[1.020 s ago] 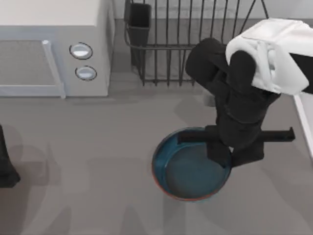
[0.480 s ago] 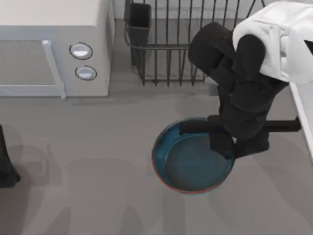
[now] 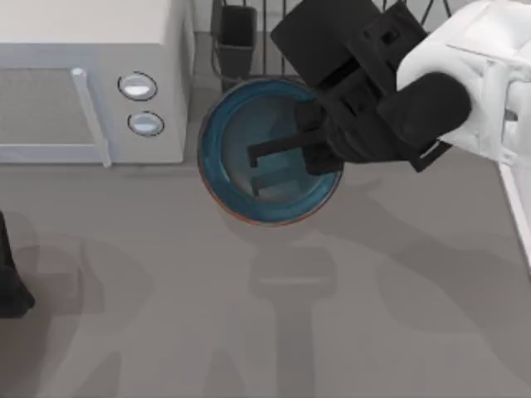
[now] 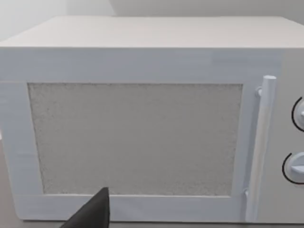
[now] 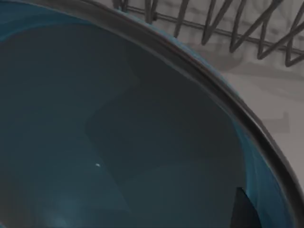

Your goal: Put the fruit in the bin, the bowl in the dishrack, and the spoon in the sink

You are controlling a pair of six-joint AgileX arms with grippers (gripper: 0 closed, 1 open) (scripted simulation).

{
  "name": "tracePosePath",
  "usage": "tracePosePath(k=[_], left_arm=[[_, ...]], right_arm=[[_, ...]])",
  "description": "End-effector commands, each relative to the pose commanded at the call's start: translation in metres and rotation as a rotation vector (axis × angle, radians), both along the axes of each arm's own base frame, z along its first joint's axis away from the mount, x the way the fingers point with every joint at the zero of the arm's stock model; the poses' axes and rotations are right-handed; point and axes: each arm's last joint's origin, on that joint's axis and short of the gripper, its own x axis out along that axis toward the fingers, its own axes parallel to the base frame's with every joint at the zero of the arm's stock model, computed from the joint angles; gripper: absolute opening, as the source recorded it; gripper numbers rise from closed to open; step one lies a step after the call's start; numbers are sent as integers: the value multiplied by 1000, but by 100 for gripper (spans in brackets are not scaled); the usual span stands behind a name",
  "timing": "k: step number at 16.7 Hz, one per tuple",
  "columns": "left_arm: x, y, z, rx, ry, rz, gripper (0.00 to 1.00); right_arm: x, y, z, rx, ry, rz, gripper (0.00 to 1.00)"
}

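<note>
Right gripper clamped on the right-hand rim of the single bowl, one finger inside the teal interior, holding it lifted above the table. The bowl sits left of the gripper, overlapping the front edge of the one dishrack, just right of the microwave and its two knobs. Left arm parked at the table's left edge, in front of the microwave; its finger state cannot be told.

Teal bowl, blk dishrack
</note>
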Motion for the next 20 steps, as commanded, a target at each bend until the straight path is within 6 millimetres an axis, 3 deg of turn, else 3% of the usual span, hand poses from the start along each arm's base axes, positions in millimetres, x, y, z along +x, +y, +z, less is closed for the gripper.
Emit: tracePosePath(k=[5, 10, 17, 20], left_arm=[[0, 0, 0, 0, 0, 0, 100], [0, 0, 0, 0, 0, 0, 100], [0, 0, 0, 0, 0, 0, 100], [0, 0, 0, 0, 0, 0, 100]], right_arm=[[-29, 17, 76, 90, -570, -34, 0], [-63, 7, 128, 153, -836, -181, 0], [-67, 5, 133, 159, -861, -206, 0], [-50, 16, 119, 157, -857, -196, 0]])
